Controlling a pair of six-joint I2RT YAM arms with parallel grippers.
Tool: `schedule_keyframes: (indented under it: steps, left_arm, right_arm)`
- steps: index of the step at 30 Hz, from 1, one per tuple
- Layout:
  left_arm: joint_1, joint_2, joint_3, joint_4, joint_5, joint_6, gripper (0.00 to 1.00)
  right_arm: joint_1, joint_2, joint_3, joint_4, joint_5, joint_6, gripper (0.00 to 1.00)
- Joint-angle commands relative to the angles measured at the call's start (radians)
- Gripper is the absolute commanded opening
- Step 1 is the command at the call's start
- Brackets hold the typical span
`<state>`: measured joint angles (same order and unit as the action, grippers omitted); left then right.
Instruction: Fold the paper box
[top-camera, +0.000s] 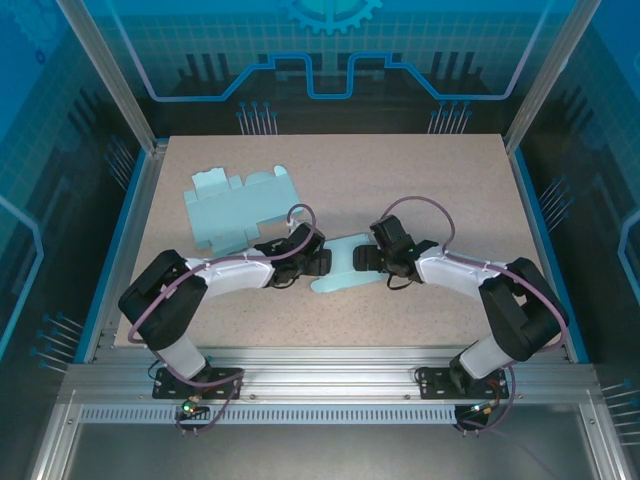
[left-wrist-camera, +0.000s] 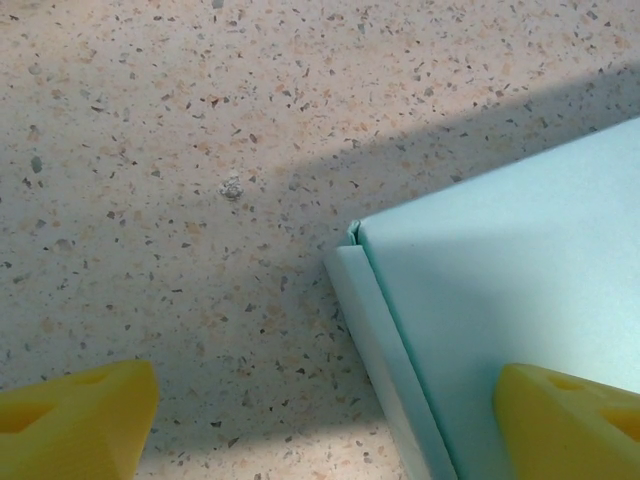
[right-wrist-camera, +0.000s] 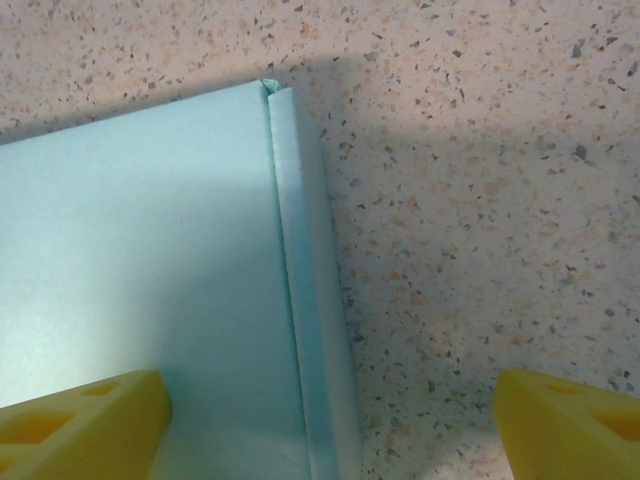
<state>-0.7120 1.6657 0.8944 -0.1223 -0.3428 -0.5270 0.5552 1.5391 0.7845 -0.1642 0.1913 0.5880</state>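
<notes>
Two grippers, left gripper (top-camera: 322, 262) and right gripper (top-camera: 362, 258), bracket the paper box (top-camera: 345, 268) mid-bench (top-camera: 430, 180), toward the near edge, in the top view. Left wrist: jaws released, box corner beneath one fingertip. Right wrist: jaws released astride the folded side flap (right-wrist-camera: 312, 300); judged best to press squarely along its crease.

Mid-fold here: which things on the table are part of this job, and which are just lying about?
In the job: pale blue paper box, left pincer, right pincer.
Lying about: flat unfolded blank at back left.
</notes>
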Motion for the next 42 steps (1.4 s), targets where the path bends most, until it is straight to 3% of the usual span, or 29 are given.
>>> schedule_keyframes:
  steps: [1,8,13,22,26,30,34,40,42]
  left_arm:
    - [0.005,0.011,-0.026,-0.033,0.019,-0.016,0.88]
    - [0.003,-0.078,0.009,-0.016,0.017,0.031,0.87]
    - [0.029,-0.081,0.074,-0.018,0.000,0.116,0.88]
    - [0.094,-0.096,0.070,-0.030,0.066,0.150,0.87]
    - [0.106,-0.087,0.069,-0.030,0.080,0.160,0.87]
    - [0.112,-0.070,0.074,-0.027,0.099,0.152,0.85]
    - [0.112,-0.070,0.059,-0.006,0.140,0.138,0.84]
    - [0.111,-0.096,0.009,0.056,0.212,0.155,0.80]
    - [0.107,-0.131,-0.037,0.119,0.281,0.212,0.79]
  right_arm:
    - [-0.004,0.021,-0.025,-0.022,-0.037,0.008,0.86]
    - [-0.005,-0.081,-0.004,-0.078,-0.006,-0.010,0.90]
    - [-0.005,-0.198,-0.042,-0.101,0.012,0.020,1.00]
    - [-0.005,-0.472,-0.192,-0.160,-0.053,0.038,0.99]
    - [-0.003,-0.587,-0.263,-0.188,-0.098,0.088,0.93]
    - [0.005,-0.737,-0.401,-0.117,-0.157,0.167,0.77]
    - [0.007,-0.884,-0.491,-0.099,-0.154,0.231,0.68]
    - [0.009,-1.047,-0.649,0.060,-0.242,0.352,0.62]
    - [0.008,-1.092,-0.640,-0.006,-0.211,0.345,0.63]
